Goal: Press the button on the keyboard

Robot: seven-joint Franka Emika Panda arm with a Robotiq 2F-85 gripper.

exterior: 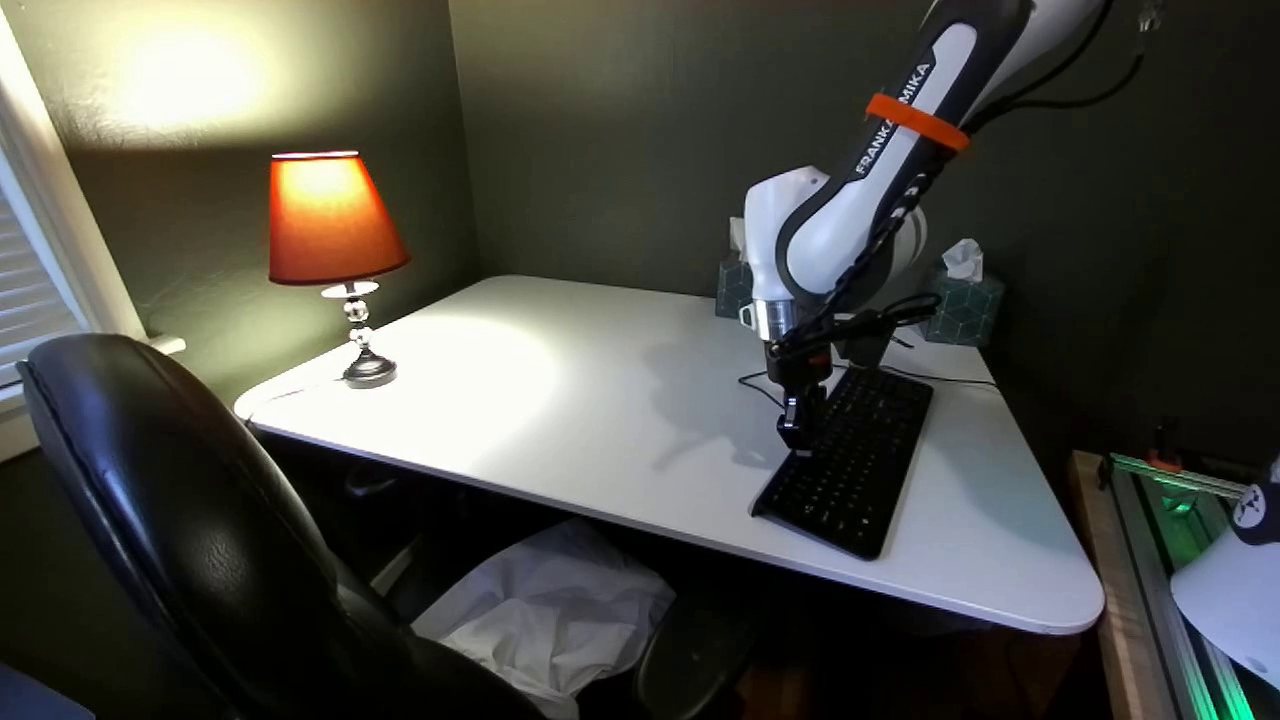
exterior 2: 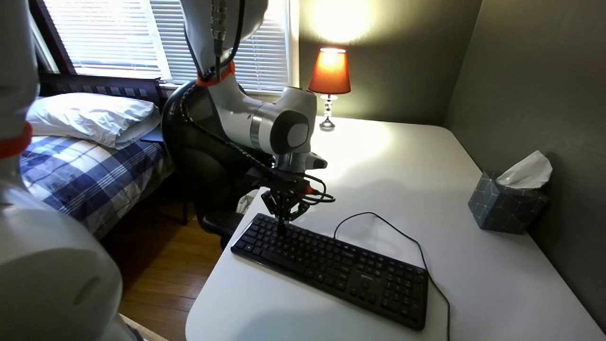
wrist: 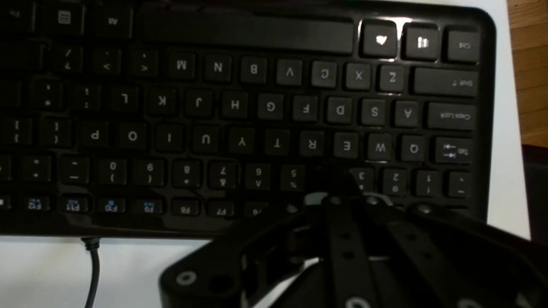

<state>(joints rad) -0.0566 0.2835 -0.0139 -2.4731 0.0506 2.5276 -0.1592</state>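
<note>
The black keyboard (exterior: 865, 470) lies flat on the white desk; it also shows in an exterior view (exterior 2: 341, 265) and fills much of the wrist view (wrist: 252, 107), where its letters stand upside down. My gripper (exterior 2: 282, 227) points down over the keyboard's back rows, toward the end near the desk edge. In the wrist view the fingertips (wrist: 333, 179) are together with nothing seen between them. They cover the 4 key, between the 5 and 3 keys. I cannot tell whether they touch the keys. The gripper also shows in an exterior view (exterior: 797, 432).
A thin black cable (exterior 2: 402, 232) runs from the keyboard's back edge across the desk (exterior 2: 402, 151). Tissue boxes (exterior: 965, 310) (exterior: 735, 287) stand near the wall. A lit lamp (exterior: 335, 220) stands at the far desk end. A black chair (exterior: 150, 480) stands by the desk.
</note>
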